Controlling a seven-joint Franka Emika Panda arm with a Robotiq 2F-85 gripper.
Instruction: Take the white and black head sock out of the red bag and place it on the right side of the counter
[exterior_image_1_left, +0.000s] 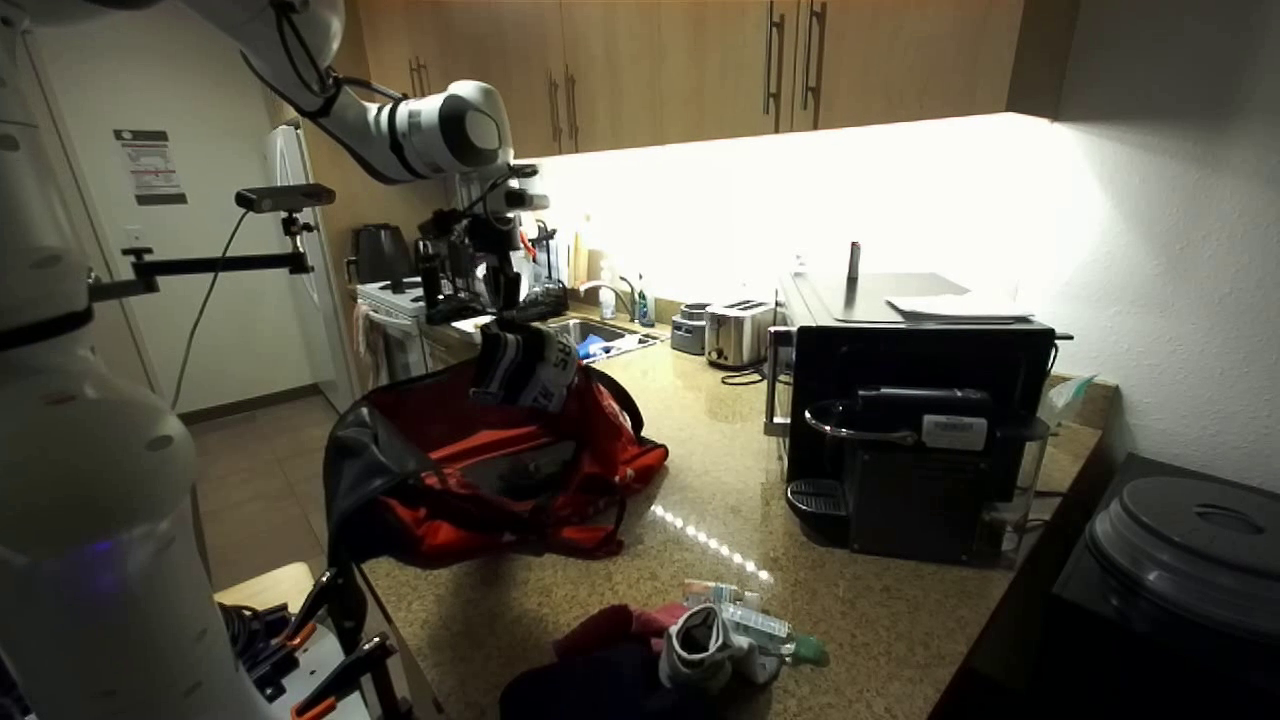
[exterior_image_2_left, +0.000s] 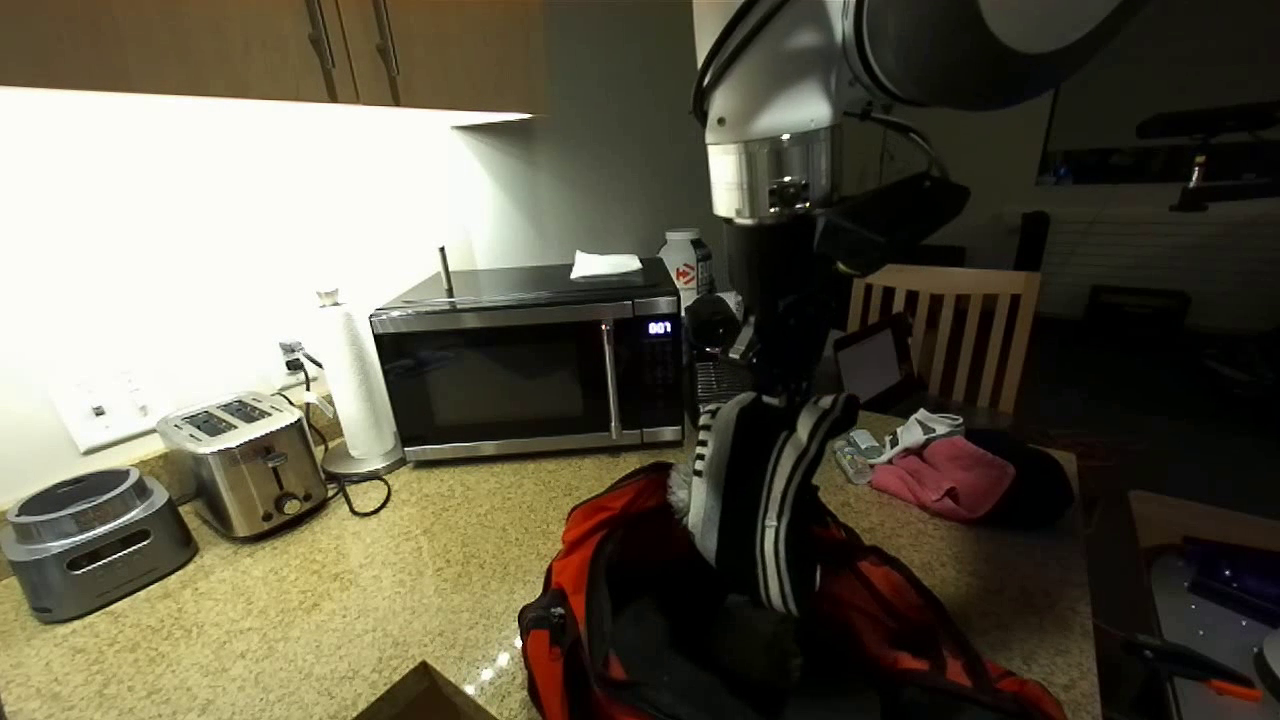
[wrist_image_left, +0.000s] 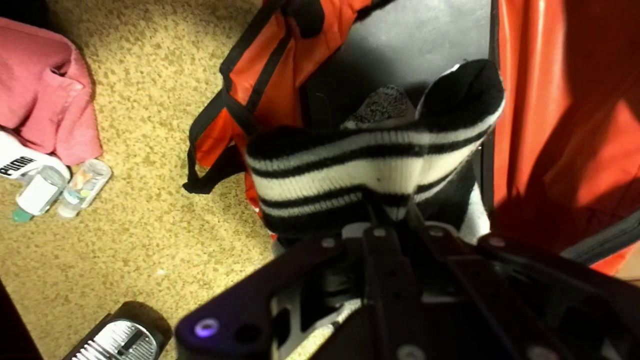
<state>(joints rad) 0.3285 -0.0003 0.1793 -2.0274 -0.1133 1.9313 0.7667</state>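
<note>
The head sock is a knitted white and black striped piece, with lettering on one face. It shows in both exterior views (exterior_image_1_left: 527, 365) (exterior_image_2_left: 745, 500) and in the wrist view (wrist_image_left: 335, 175). My gripper (exterior_image_1_left: 508, 312) is shut on a pinched fold of it, and the sock hangs down from the fingertips (wrist_image_left: 392, 207). The red bag (exterior_image_1_left: 450, 535) lies open on the counter (exterior_image_1_left: 830, 630) beneath the sock and also shows in an exterior view (exterior_image_2_left: 560, 610). The sock hangs over the bag's opening; I cannot tell whether its lower end is inside. A grey item lies in the bag in the wrist view.
A pink cloth (exterior_image_2_left: 945, 478), a dark cloth, a white item and small bottles (exterior_image_1_left: 760, 628) lie in a pile on the counter. A coffee machine (exterior_image_1_left: 900, 480), a microwave (exterior_image_2_left: 500, 385) and a toaster (exterior_image_2_left: 250, 465) stand along the wall. A cardboard corner (exterior_image_2_left: 425, 695) shows.
</note>
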